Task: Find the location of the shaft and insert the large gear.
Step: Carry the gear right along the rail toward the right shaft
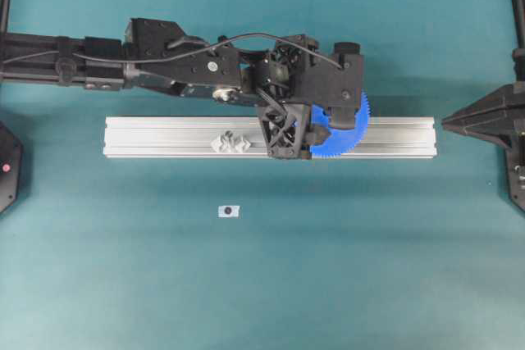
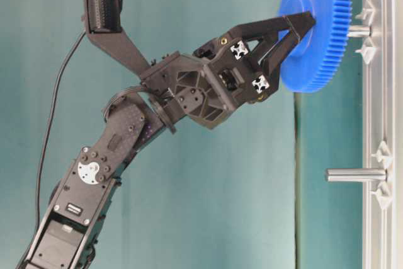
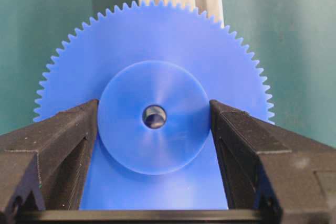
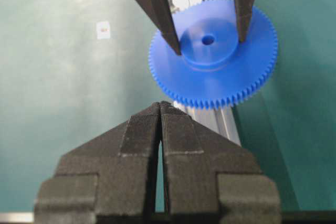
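A long silver aluminium rail spans the teal table. Above it, the black left gripper clamps the raised hub of the bright blue plastic toothed large gear, just beside the thin grey shaft. Off the rail's end, the black right gripper is closed, empty.

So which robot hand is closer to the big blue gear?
Left. The left gripper grips the blue gear by its hub over the rail. The right gripper sits shut, off beyond the rail's end.

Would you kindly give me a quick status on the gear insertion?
Left pincer clamped on large gear hub. Gear above the rail, at a shaft. Right pincer shut, idle. Nothing obstructing.
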